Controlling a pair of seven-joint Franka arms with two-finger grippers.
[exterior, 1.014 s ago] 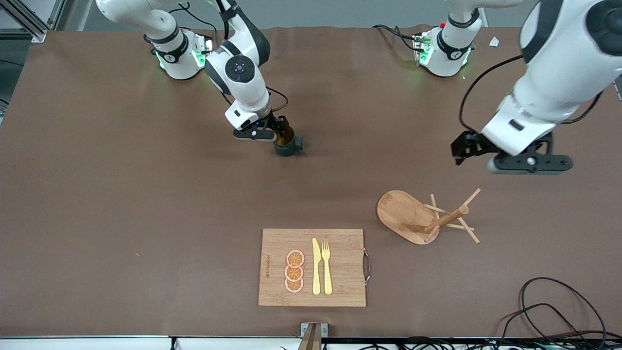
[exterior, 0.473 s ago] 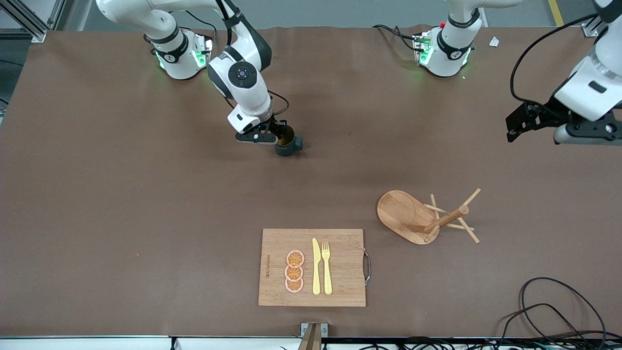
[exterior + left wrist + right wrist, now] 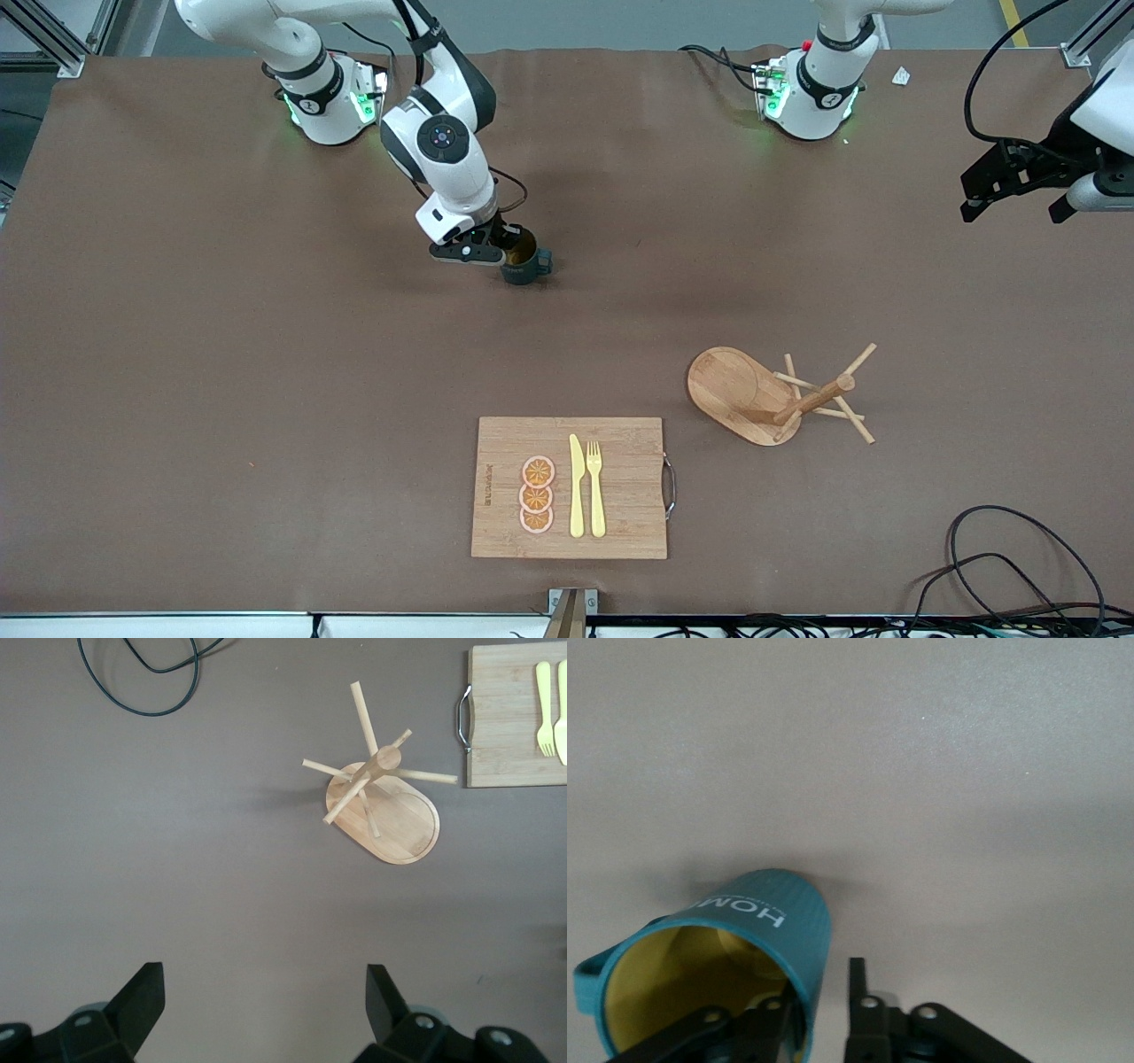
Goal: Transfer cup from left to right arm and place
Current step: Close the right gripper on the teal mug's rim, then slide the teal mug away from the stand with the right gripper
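Note:
The dark teal cup [image 3: 528, 265] stands upright on the brown table near the middle, its handle toward the left arm's end. My right gripper [image 3: 511, 247] is down over its rim. In the right wrist view the cup [image 3: 757, 921] shows its yellow inside, and the right gripper [image 3: 819, 988] straddles the wall. One finger is inside and the other finger [image 3: 857, 979] is outside, with a thin strip of table between it and the wall. My left gripper [image 3: 1014, 188] hangs open and empty high over the left arm's end of the table, seen also as the left gripper [image 3: 266, 979].
A wooden peg rack [image 3: 780, 394] stands nearer the front camera, toward the left arm's end. A bamboo cutting board [image 3: 620, 487] with orange slices, a yellow knife and a fork lies near the front edge. A black cable [image 3: 1019, 558] loops at the front corner.
The right gripper's fingers have narrowed from wide open to close around the cup's wall. The left arm has risen and drawn away toward its own end of the table. The cup has not moved.

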